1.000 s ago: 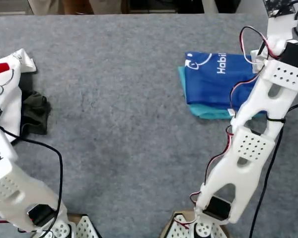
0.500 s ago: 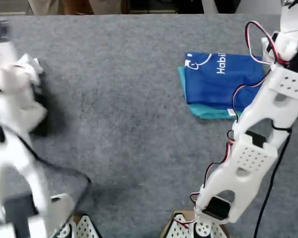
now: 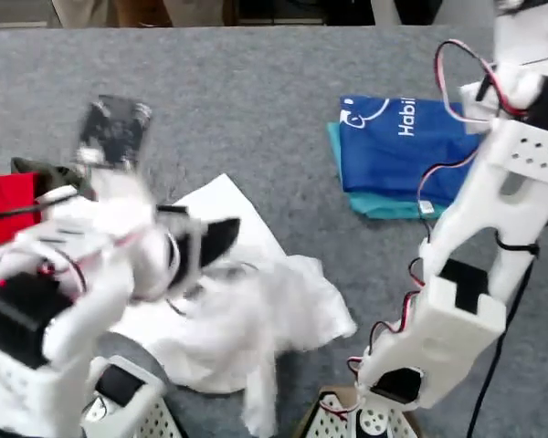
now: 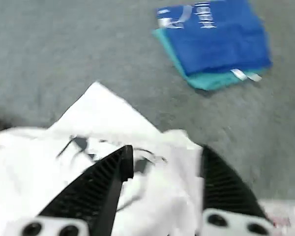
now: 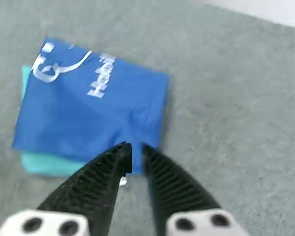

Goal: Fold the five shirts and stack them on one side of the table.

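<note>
Two folded shirts are stacked at the far right of the desk [image 3: 210,91]: a blue shirt [image 3: 402,146] is laid on a teal shirt [image 3: 374,205], whose edges show at the stack's left and near sides. A white shirt [image 3: 256,319] is spread out, crumpled, at the near middle of the desk. A red shirt [image 3: 5,205] is seen at the left edge, with a dark shirt [image 3: 41,172] touching its far side. The left hand [image 4: 165,152] is held spread over the white shirt. The right hand [image 5: 136,150] is pressed nearly together, nothing pinched, over an edge of the blue shirt.
</note>
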Controlling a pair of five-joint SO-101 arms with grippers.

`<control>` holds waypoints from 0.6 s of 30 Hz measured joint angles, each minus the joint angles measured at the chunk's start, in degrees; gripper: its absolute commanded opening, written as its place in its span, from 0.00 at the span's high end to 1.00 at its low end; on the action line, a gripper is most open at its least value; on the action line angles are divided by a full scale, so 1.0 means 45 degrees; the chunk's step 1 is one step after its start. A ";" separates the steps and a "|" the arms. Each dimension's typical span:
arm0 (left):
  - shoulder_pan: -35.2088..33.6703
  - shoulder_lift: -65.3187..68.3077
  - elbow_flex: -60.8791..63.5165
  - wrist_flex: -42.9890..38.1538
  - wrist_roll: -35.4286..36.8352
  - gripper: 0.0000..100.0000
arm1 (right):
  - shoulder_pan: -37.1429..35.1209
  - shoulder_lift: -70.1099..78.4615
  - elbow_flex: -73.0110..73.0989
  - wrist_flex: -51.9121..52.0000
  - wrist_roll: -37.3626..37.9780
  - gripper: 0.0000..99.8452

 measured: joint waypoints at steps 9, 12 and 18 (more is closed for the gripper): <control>-0.9534 0.1016 0.3556 -0.1680 -0.0430 0.70 | -0.5275 -0.2891 0.6349 0.0000 0.1758 0.77; -1.2366 0.2071 0.5099 -0.3458 -0.0703 0.70 | -0.8010 -0.3497 0.8928 0.0000 0.1797 0.77; -1.3558 0.5138 0.5197 -0.5705 -0.0899 0.70 | -1.2464 -0.3868 1.3460 -0.1387 0.1817 0.77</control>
